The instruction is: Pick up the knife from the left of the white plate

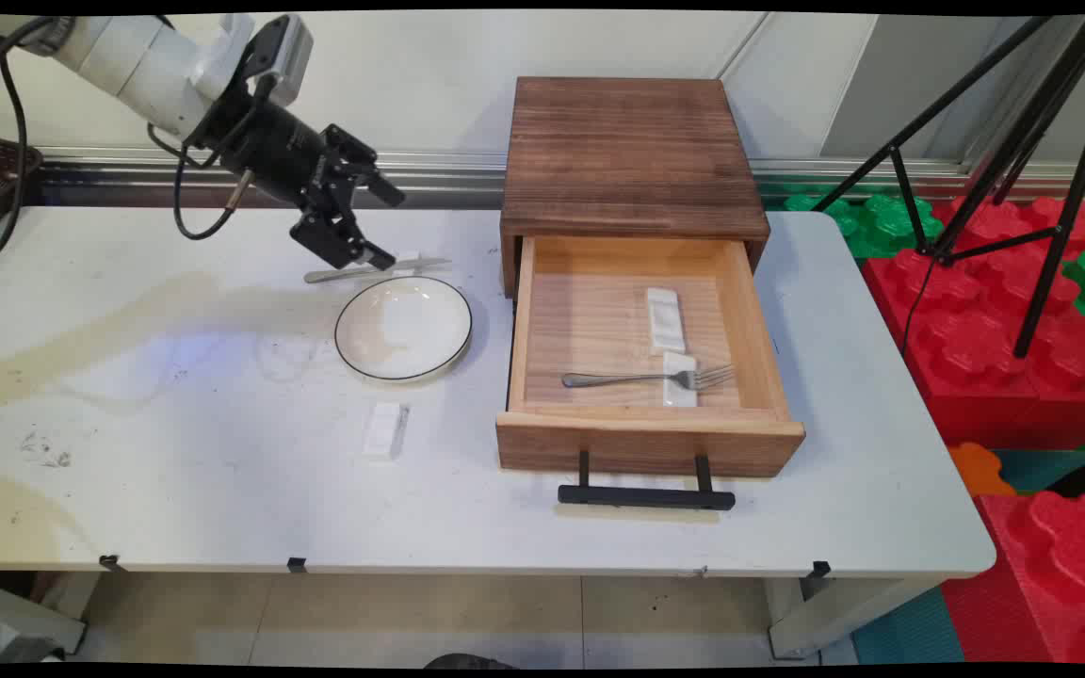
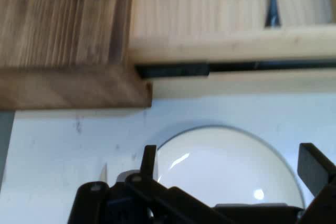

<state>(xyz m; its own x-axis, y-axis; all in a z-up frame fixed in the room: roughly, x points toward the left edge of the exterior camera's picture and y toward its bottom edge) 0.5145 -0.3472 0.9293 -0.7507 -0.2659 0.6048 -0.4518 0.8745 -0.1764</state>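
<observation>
On the white table, nearest my camera, I see a small white packet, then a black-rimmed white plate. Beside it stands a wooden box with its drawer pulled open, holding a fork and two white packets. Farther back, my gripper hangs wide open, holding nothing, well above the table, with a knife behind the plate.

Soft, even overhead light is filling both views. The round white black-rimmed plate is catching small glints, and the open wooden drawer is casting faint shadows lower right.
</observation>
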